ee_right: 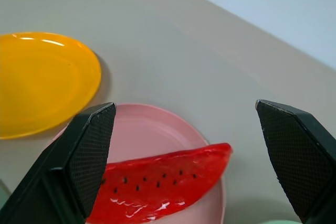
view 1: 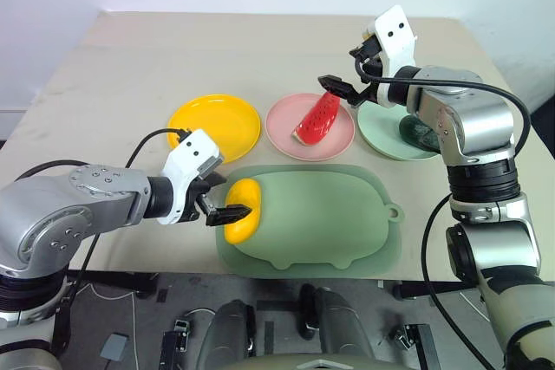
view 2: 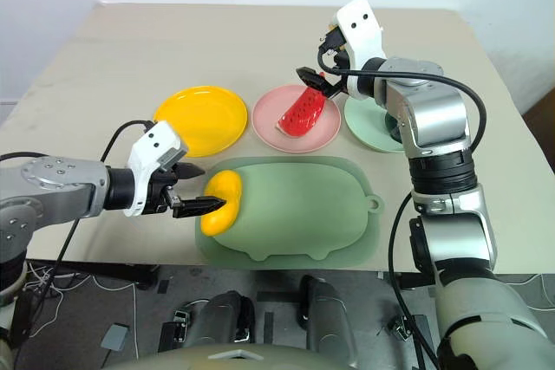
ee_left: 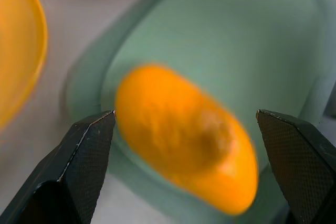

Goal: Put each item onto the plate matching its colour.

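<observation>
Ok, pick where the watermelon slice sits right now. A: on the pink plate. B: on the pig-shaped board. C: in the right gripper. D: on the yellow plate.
A: the watermelon slice lies on the pink plate, with the open right gripper above it.

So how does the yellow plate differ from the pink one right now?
The yellow plate holds nothing, while the pink plate carries the watermelon slice. The yellow plate sits further toward the robot's left, the pink plate in the middle of the row. Both are round, shallow and similar in size.
</observation>
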Robot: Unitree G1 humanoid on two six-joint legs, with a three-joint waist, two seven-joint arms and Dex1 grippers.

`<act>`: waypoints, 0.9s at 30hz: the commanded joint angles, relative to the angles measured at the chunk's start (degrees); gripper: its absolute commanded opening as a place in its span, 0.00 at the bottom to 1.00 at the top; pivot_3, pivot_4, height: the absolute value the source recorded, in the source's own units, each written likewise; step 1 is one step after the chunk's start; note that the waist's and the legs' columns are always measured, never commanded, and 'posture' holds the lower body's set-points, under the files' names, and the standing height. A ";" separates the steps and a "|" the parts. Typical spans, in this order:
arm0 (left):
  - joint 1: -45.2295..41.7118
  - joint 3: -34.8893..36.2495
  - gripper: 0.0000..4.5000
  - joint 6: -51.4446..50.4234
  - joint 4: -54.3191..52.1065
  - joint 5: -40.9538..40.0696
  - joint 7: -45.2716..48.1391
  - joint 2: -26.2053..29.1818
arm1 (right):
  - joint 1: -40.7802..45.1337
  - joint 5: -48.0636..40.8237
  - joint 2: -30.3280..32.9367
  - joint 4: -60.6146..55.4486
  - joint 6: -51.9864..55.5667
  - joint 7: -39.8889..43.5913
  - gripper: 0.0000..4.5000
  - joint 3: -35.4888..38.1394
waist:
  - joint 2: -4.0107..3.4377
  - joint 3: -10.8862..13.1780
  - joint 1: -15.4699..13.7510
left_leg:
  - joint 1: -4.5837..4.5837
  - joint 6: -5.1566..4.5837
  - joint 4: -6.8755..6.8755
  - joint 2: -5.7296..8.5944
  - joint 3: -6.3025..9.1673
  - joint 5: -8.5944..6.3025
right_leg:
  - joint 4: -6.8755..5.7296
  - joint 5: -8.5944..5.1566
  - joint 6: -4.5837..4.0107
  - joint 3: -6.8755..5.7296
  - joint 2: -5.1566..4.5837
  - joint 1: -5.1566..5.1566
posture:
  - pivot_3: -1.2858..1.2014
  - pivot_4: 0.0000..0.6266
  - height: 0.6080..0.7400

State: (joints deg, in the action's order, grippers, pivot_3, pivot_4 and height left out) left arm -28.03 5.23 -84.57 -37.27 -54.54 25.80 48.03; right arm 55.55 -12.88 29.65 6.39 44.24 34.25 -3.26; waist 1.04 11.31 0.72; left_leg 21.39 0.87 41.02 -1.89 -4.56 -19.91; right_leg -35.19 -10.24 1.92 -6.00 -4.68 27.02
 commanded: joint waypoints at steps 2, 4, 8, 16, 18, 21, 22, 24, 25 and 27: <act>-0.05 -0.83 1.00 -0.24 -0.19 0.98 -2.06 -2.43 | 0.01 -1.13 -0.90 -3.66 0.07 -0.77 1.00 2.05 | 0.00 0.00 -0.08 | 0.01 0.00 0.00 0.01 0.00 0.00 | 0.01 0.00 0.00 0.00 -0.01 -0.01 | 0.52 0.24 1.00; 0.38 -3.33 1.00 0.29 1.69 3.71 -4.04 -3.92 | -0.33 -1.44 -1.31 -4.53 0.36 -0.99 1.00 2.24 | 0.00 0.00 -0.12 | 0.00 0.00 0.00 0.02 0.01 0.00 | 0.02 0.00 0.00 0.00 -0.01 -0.02 | 0.52 0.24 1.00; 0.90 -6.48 1.00 1.53 4.10 6.72 -5.23 -5.28 | -0.82 -1.95 -1.69 -6.01 0.98 -1.52 1.00 2.44 | 0.02 -0.01 -0.08 | -0.05 0.00 0.01 0.03 0.01 0.00 | 0.00 0.00 0.00 0.00 -0.01 -0.07 | 0.52 0.24 1.00; 2.24 -10.69 1.00 5.01 7.76 11.42 -4.94 -3.53 | -1.49 -2.88 -1.67 -8.71 2.47 -2.53 1.00 2.75 | 0.01 -0.03 0.04 | -0.30 -0.23 0.00 0.01 0.04 -0.13 | -0.02 0.00 -0.01 0.00 0.01 -0.27 | 0.52 0.24 1.00; 2.59 -10.66 0.87 6.47 7.72 11.97 -4.44 -2.77 | -1.72 -3.34 -1.37 -9.56 3.10 -2.28 1.00 2.93 | 0.01 -0.03 0.10 | -0.34 -0.23 0.00 0.00 0.04 -0.13 | -0.04 -0.01 -0.02 0.00 0.03 -0.30 | 0.52 0.24 1.00; 3.04 -11.22 0.82 8.70 7.52 13.00 -3.63 -1.37 | -2.56 -5.42 -0.11 -11.46 4.50 -0.21 1.00 3.82 | 0.01 -0.03 0.06 | -0.38 -0.23 -0.01 -0.02 0.04 -0.13 | -0.05 -0.01 -0.03 0.00 0.06 -0.31 | 0.52 0.24 1.00; 2.98 -11.22 0.82 9.21 7.59 13.21 -3.42 -1.21 | -3.00 -6.46 0.55 -12.28 4.86 0.86 1.00 4.41 | 0.00 -0.03 0.05 | -0.39 -0.23 -0.02 -0.02 0.05 -0.13 | -0.05 -0.01 -0.04 0.00 0.06 -0.31 | 0.52 0.24 1.00; 2.50 -10.30 0.82 9.86 7.72 12.88 -2.96 -1.44 | -4.19 -9.79 2.18 -13.79 6.04 3.74 1.00 6.58 | 0.01 -0.03 -0.01 | -0.39 -0.24 -0.02 -0.02 0.04 -0.13 | -0.04 -0.01 -0.03 0.00 0.05 -0.33 | 0.52 0.24 1.00; 2.18 -9.63 0.82 10.08 7.77 12.50 -2.78 -1.65 | -4.80 -11.68 3.00 -14.44 6.75 5.24 1.00 7.82 | 0.01 -0.03 -0.07 | -0.39 -0.24 -0.02 -0.02 0.05 -0.13 | -0.04 -0.01 -0.04 0.00 0.05 -0.33 | 0.52 0.24 1.00; 1.23 -7.62 0.82 10.10 7.80 11.19 -2.23 -1.93 | -7.28 -16.70 5.39 -16.33 8.61 9.42 1.00 11.07 | 0.01 -0.03 -0.17 | -0.38 -0.24 -0.02 -0.01 0.06 -0.13 | -0.03 -0.01 -0.04 0.00 0.05 -0.33 | 0.52 0.24 1.00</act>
State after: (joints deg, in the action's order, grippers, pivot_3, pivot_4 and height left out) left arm -26.58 -4.97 -74.15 -30.49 -45.33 23.95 45.07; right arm 48.71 -25.52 33.24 -6.42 51.95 40.59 3.89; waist 1.05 11.28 0.55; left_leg 21.04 0.63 41.01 -1.90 -4.49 -20.05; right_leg -35.20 -10.24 1.89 -6.01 -4.63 26.69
